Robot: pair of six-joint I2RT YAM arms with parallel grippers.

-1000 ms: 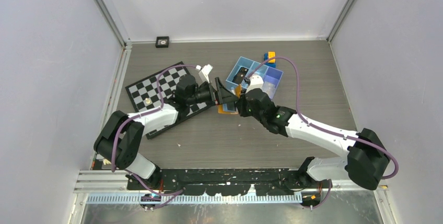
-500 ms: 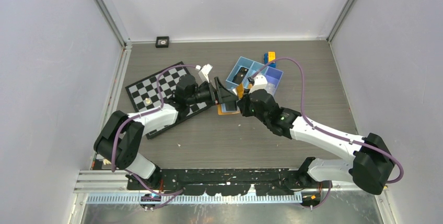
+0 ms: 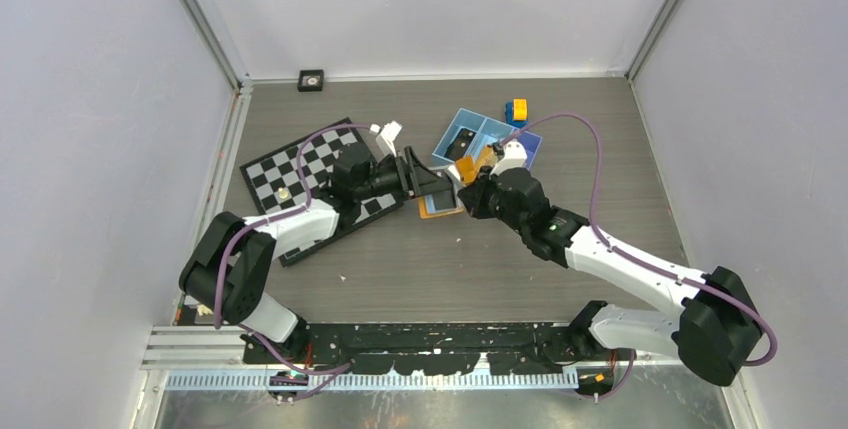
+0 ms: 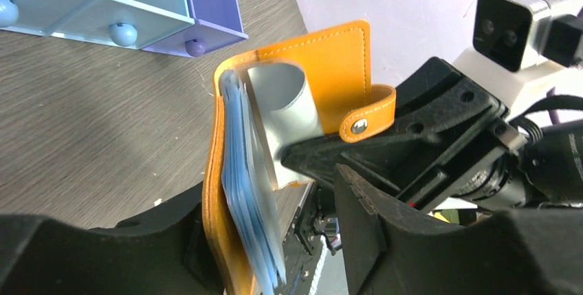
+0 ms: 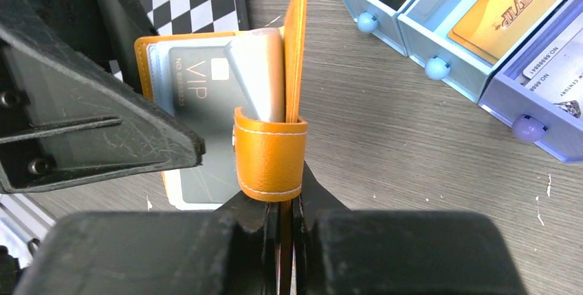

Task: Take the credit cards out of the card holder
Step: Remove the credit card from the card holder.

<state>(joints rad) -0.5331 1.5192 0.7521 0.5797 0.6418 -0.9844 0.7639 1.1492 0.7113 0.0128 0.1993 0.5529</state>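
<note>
**Position.** The card holder [image 3: 441,204] is open, at mid-desk [image 3: 420,269], between the chessboard [image 3: 300,164] and the blue three-compartment tray [image 3: 488,141]. Whether its lower half rests on the desk cannot be told.

**Right pincer** [image 5: 282,202]: fingers together, clamped on the edge of the upright orange cover, just below the looped closing tab [image 5: 269,161].

**Left pincer** [image 4: 271,199]: fingers apart, one on each side of the card-bearing half. The outer finger lies against the orange cover. A gap shows between the inner finger [image 4: 361,219] and the card stack [image 4: 251,205].

**Legible markings.**
- Top card in the holder [image 5: 199,109]: dark grey-blue, "VIP", with a line beginning "NO" whose digits are unclear.
- Gold card [image 5: 512,6] in the tray's middle compartment: "VIP".
- White card [image 5: 560,61] in the purple compartment: "NO 8888", the remainder cut off.

A grey clear sleeve [image 4: 285,106] curls up from the stack toward the raised cover.
</note>
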